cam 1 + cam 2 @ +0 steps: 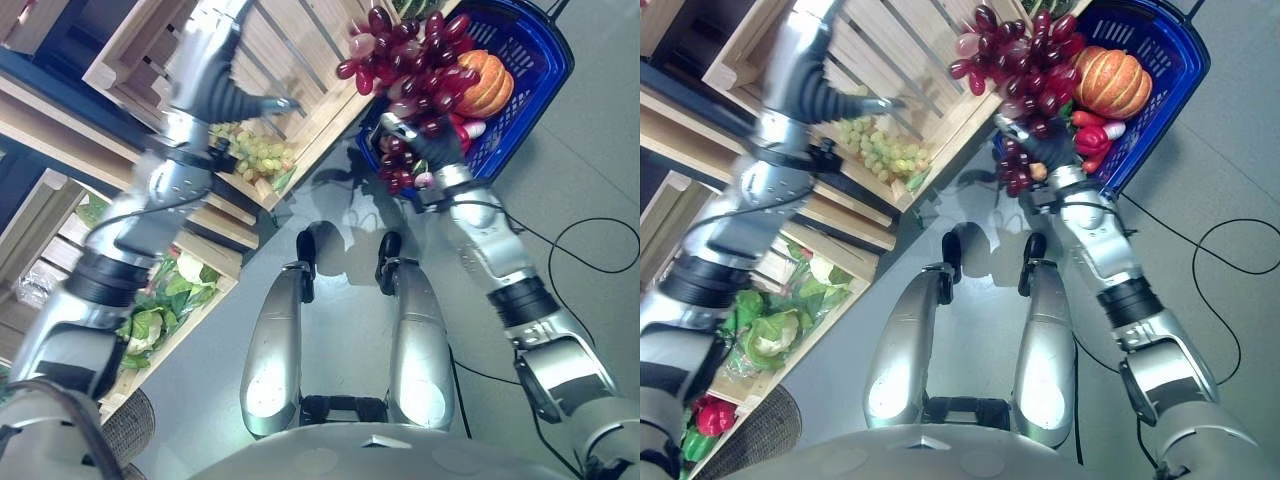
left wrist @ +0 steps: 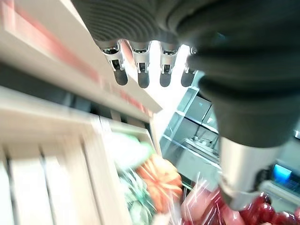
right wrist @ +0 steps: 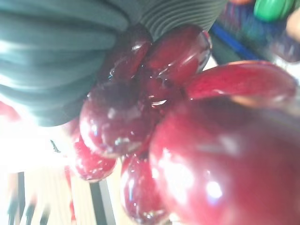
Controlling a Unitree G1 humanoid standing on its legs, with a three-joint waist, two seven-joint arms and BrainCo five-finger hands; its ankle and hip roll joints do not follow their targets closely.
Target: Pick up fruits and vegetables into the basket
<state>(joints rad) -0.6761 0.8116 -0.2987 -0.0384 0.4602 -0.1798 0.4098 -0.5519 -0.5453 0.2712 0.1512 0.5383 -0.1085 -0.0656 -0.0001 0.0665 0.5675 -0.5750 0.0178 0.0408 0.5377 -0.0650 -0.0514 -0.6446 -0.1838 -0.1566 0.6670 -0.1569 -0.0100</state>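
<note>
Red grapes (image 3: 187, 140) sit clamped in my right hand (image 1: 425, 150) at the basket (image 1: 540, 75); pumpkin (image 1: 487, 83) already in, green grapes (image 1: 255, 152) left; left hand (image 2: 140, 70) hangs open.

Big wooden crates (image 1: 300, 60) stood on the left, one above another, made of pale flat boards. A round woven brown thing (image 1: 755, 432) sat low by the bottom crate. The floor (image 1: 580, 170) was smooth, shiny and grey all around them.
</note>
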